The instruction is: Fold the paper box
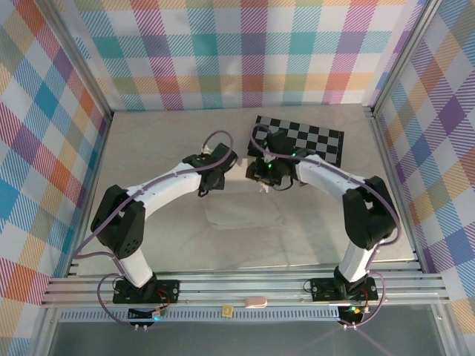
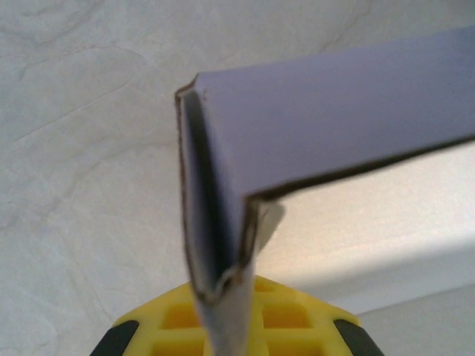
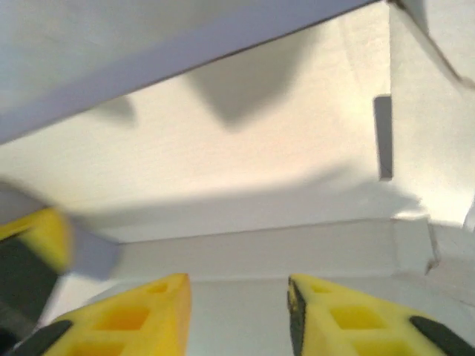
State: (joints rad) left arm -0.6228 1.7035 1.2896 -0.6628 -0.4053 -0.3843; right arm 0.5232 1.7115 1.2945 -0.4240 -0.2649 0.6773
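In the left wrist view I have the left tool [image 2: 226,319] pressed together on the box [image 2: 319,126]. A thin upright wall of cardboard runs down the middle of the frame and goes in between the yellow fingers [image 2: 297,322] at the bottom edge. From the top of that wall a lavender flap bends off toward the upper right. The whitish inside shows below it at the right of the frame, and the pale tabletop [image 2: 74,163] lies behind on the left. In the right wrist view the right tool [image 3: 237,311] is spread, its two yellow fingers at the bottom of the frame with a clear gap between them. They point at the whitish inside of the box, which has a fold line across the lower middle and a narrow dark slot [image 3: 382,137] at the upper right. A blurred yellow and black shape sits at the left edge of that view; it is a finger of the left tool. From above, the two tools meet just above the centre of the frame, the left coming in from the lower left and the right from the lower right. The box reads there as a pale sheet on the tabletop just below them, hard to pick out against the surface. The checkerboard [image 1: 312,141] lies flat to the upper right of centre, just behind the right tool.
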